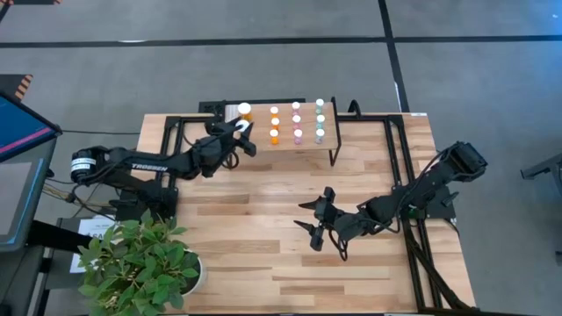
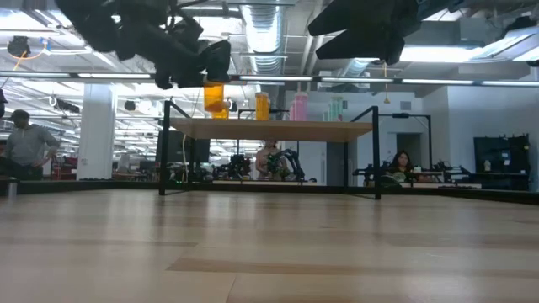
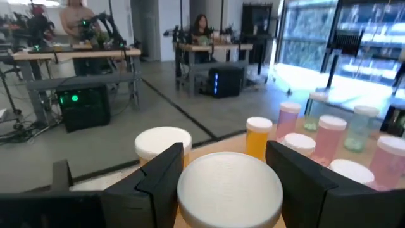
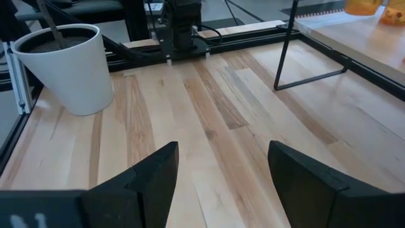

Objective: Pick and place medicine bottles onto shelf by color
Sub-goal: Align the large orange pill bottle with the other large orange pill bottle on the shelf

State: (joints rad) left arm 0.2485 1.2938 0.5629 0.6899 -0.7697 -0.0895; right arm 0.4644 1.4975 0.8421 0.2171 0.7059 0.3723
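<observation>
The shelf (image 1: 260,123) stands at the table's far middle. It carries rows of small bottles: orange (image 1: 274,124), pink (image 1: 297,121) and pale green (image 1: 320,119). A larger orange bottle (image 1: 245,110) stands at the shelf's left end. My left gripper (image 1: 242,135) is over the shelf's left part, shut on the second larger orange bottle (image 2: 215,95). My right gripper (image 1: 313,219) is open and empty, above the bare table right of middle. My left gripper pinches the larger orange bottle between its two fingers (image 3: 158,180) at the white cap (image 3: 229,189). The fingers come slanting from the table's left. The bottle is upright, its orange body (image 2: 215,99) hanging below the fingers, just above the shelf's top (image 2: 269,129).
A potted plant (image 1: 140,263) in a white pot (image 4: 63,63) stands at the table's near left corner. Black metal rails (image 1: 399,158) run along the far and right sides. Bare wood lies between the shelf and the near edge. People sit in the room behind.
</observation>
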